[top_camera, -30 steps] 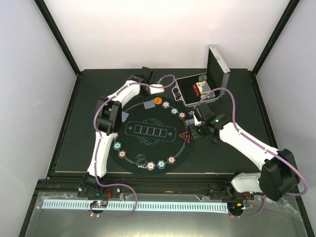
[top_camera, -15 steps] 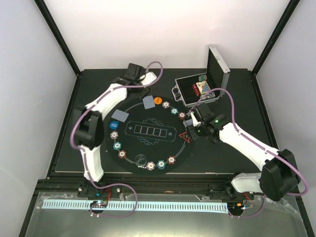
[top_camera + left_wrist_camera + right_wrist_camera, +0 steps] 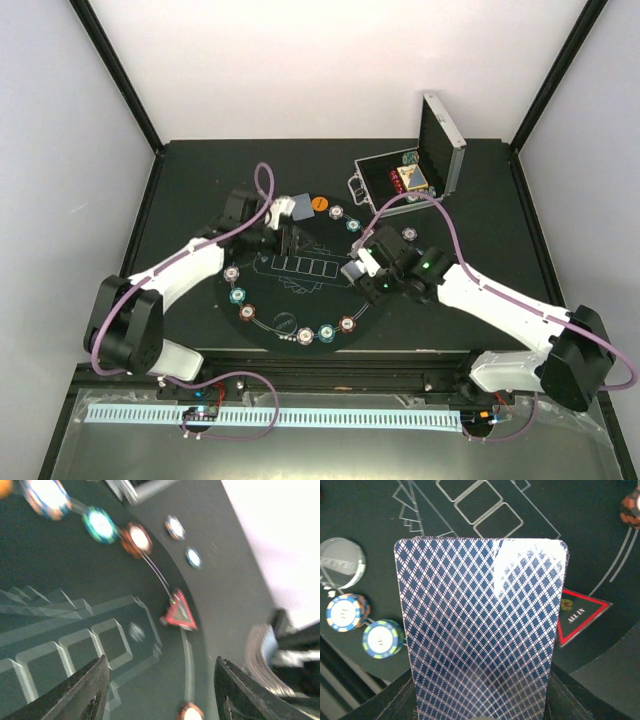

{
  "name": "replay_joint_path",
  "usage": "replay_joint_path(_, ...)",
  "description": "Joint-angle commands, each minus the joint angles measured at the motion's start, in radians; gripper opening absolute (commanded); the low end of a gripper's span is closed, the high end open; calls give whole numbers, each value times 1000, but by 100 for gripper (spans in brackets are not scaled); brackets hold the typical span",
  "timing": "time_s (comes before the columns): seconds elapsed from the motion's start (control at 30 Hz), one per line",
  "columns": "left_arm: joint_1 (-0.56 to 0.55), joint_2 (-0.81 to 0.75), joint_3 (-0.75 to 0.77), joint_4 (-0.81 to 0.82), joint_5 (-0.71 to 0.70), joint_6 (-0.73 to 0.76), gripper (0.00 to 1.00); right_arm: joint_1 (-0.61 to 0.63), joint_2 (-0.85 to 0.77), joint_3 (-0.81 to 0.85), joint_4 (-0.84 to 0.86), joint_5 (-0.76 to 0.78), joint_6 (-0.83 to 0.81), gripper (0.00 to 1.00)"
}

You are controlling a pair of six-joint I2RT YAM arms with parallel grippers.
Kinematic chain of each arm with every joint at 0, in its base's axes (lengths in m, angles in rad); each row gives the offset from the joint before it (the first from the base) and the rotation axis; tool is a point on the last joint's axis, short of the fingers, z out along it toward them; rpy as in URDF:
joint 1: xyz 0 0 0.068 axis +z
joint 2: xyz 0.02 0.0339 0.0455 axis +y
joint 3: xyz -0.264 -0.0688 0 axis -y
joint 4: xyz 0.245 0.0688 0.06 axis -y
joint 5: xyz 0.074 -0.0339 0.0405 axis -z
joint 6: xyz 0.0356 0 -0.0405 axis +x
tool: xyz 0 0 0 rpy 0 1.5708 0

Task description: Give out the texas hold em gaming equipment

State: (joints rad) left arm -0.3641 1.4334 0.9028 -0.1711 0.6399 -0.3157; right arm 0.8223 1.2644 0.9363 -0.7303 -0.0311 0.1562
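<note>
My right gripper (image 3: 360, 268) is shut on a stack of blue-diamond-backed playing cards (image 3: 480, 630) and holds it over the right side of the round black mat (image 3: 300, 290). The red triangle marker (image 3: 581, 614) lies on the mat just beside the cards; it also shows in the left wrist view (image 3: 180, 614). My left gripper (image 3: 292, 240) is open and empty above the card boxes printed on the mat. Poker chips (image 3: 326, 333) sit round the mat's rim. A grey-blue card (image 3: 303, 208) and an orange disc (image 3: 320, 203) lie at the far rim. The blue disc is hidden.
The open silver case (image 3: 440, 135) stands at the back right with cards and chips inside. A clear round disc (image 3: 341, 562) lies on the mat near two chips (image 3: 345, 612). Two chips (image 3: 175, 526) lie off the mat on the dark table.
My left arm has swung from the far back edge down over the middle of the mat. My right gripper has moved left over the mat with the cards and now hides the triangle from above.
</note>
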Motion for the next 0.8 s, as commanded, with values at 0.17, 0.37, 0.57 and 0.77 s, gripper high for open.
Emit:
replay_joint_path(0.17,-47,-102,-91,45,471,-136,63,112,-32,4,20,-44,-33,54)
replay_joint_path(0.37,-79,-17,-43,-90,504,-26,68,169,2,29,10,-25,-34,54)
replay_joint_path(0.57,-113,74,25,-220,516,110,71,205,15,39,11,-19,-27,54)
replay_joint_path(0.77,-143,154,68,-337,511,222,72,218,20,41,7,-4,-25,54)
